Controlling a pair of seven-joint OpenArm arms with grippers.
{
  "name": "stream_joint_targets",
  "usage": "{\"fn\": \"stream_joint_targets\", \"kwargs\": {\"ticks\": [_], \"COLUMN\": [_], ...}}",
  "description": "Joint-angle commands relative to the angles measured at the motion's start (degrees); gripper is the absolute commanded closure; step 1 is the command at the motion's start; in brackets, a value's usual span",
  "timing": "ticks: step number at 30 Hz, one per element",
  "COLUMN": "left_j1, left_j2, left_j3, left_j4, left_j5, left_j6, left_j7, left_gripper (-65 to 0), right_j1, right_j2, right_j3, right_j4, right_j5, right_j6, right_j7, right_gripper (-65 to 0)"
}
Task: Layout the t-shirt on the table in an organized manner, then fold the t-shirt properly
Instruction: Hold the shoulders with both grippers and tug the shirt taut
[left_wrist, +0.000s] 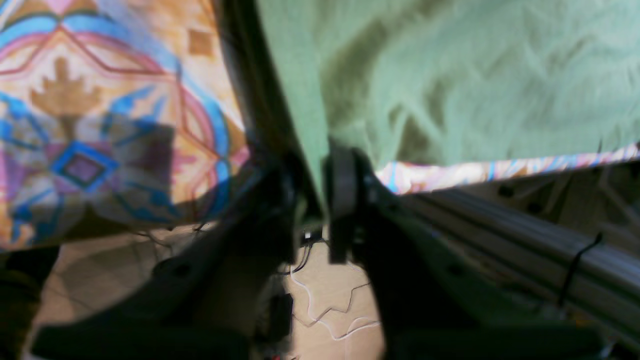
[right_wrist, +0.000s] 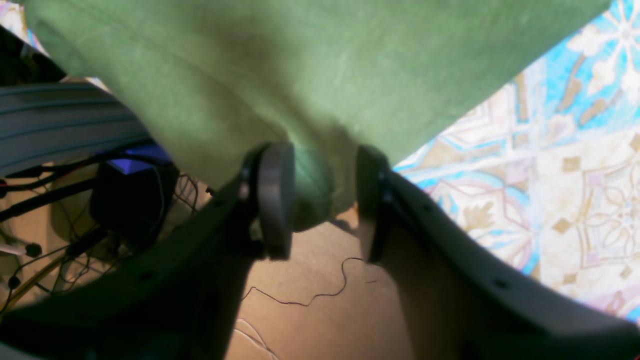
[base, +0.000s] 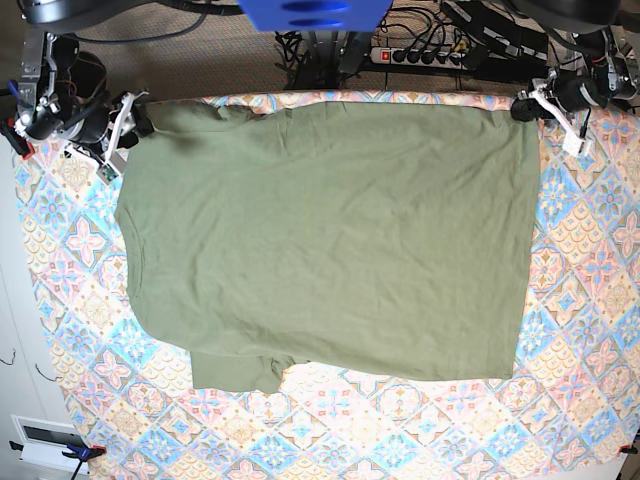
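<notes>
Base view, the table (base: 600, 300): it filled nearly the whole picture, its cloth of pink, blue and cream diamond tiles showing on every side of the shirt, widest along the near edge.
T-shirt (base: 330, 240): the olive-green garment lay spread flat over the middle of the table, one long straight edge running along the table's far edge, a sleeve sticking out toward the near edge on the left of the picture; light wrinkles crossed the cloth.
Floor and cables (base: 420, 45): beyond the table's far edge sat a power strip and a tangle of dark cables.
Right gripper (base: 128, 118): it stood at the table's far edge, on the picture's left, at the shirt's corner. From its wrist camera the right gripper (right_wrist: 320, 195) had a bunched fold of green cloth between its fingers (right_wrist: 275, 195), the jaws part open around that wad of t-shirt (right_wrist: 320, 75), which hung just past the table's edge with the floor below.
Left gripper (base: 530, 105): it stood at the same far edge, on the picture's right, at the shirt's other corner. From its wrist camera, blurred, the left gripper (left_wrist: 320, 195) had its pads (left_wrist: 342, 185) drawn close together with a thin edge of the t-shirt (left_wrist: 475, 85) pinched between them, the tiled table (left_wrist: 100, 125) beside it.
</notes>
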Motion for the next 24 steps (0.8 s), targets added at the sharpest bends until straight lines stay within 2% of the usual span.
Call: {"fn": "stream_joint_targets", "kwargs": {"ticks": [1,3,13,20,24], "left_j1": [0.4,0.4,0.4,0.3,0.3], "left_j2": [-1.0,-1.1,-1.9,-1.9,-1.9], "left_j3": [-0.3,-0.4,-0.4,-0.4,-0.4], "left_j4": [0.5,0.5,0.5,0.5,0.5], "left_j5": [-0.4,-0.4,-0.4,-0.4,-0.4], "left_j6": [-1.1,-1.9,-2.5,-2.5,-2.5], "left_j7": [0.2,0.2,0.1,0.1,0.1], "left_gripper": [-3.9,0.0,0.0,0.0,0.0], "right_j1": [0.2,0.2,0.2,2.8,5.2], "right_j2": [1.2,1.2,1.2,1.0,-1.2], "right_j3": [0.5,0.5,1.0,1.1,1.1], "right_j4": [1.0,1.0,-0.8,-7.7,-9.0], "right_j5": [0.5,0.5,0.5,0.5,0.5], "right_j6": [0.1,0.1,0.1,0.1,0.1], "right_j7": [0.6,0.6,0.6,0.7,0.6], "right_gripper": [-20.0,-20.0,-20.5,-27.3,-27.2]}}
